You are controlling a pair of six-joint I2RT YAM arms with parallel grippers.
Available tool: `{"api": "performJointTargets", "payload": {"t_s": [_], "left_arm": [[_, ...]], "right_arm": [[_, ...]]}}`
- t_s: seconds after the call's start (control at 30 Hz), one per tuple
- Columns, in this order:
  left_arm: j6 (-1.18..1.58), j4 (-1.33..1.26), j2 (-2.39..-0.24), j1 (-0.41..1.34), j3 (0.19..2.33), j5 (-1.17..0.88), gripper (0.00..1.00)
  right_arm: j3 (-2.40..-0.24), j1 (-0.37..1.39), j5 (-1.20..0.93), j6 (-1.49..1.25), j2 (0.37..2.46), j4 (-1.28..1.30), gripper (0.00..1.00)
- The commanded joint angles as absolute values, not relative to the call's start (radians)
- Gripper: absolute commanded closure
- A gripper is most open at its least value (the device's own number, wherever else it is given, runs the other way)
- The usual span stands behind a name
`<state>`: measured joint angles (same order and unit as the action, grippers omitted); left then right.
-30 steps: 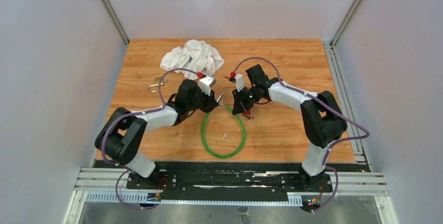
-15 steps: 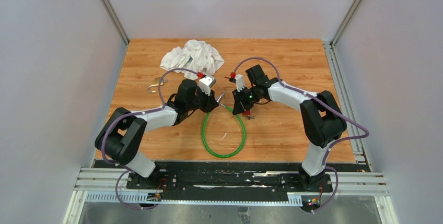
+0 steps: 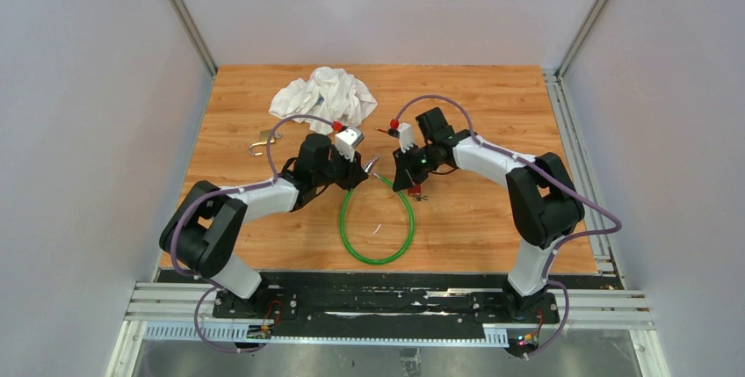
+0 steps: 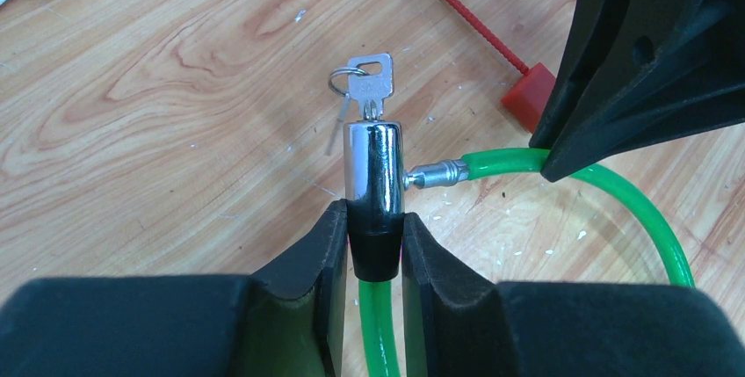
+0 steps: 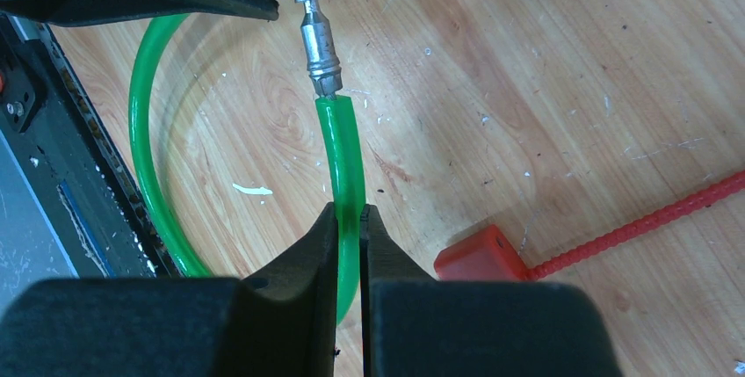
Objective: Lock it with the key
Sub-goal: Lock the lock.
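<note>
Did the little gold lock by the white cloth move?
No. The gold padlock lies at the same spot near the left edge of the table, just below the white cloth.

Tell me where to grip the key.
Pinch the key by its flat head, end-on along the axis of the lock barrel, opposite the left gripper holding it. Only the head sticks out; its broad faces give flat purchase. The right gripper must drop the cable first.
</note>
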<state>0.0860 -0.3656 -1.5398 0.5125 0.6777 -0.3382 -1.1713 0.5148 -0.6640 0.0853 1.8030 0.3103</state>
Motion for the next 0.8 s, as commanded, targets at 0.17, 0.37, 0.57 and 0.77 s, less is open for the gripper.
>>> {"api": "performJointTargets", "payload": {"t_s": [0.17,0.37,0.57,0.77], "left_arm": [[0.083,-0.451,-1.543,0.512,0.686,-0.374,1.00],[0.084,-0.451,-1.549,0.512,0.689,-0.384,1.00],[0.084,-0.450,-1.549,0.512,0.688,-0.388,1.00],[0.075,-0.449,-1.546,0.512,0.688,-0.367,1.00]], "right_arm": [[-1.184,0.510,-0.728,0.070,1.772,0.287,0.99],[-1.192,0.512,-0.737,0.065,1.774,0.289,0.99],[-1.203,0.511,-0.711,0.056,1.786,0.296,0.99],[-1.226,0.511,-0.690,0.030,1.803,0.313,0.99]]}}
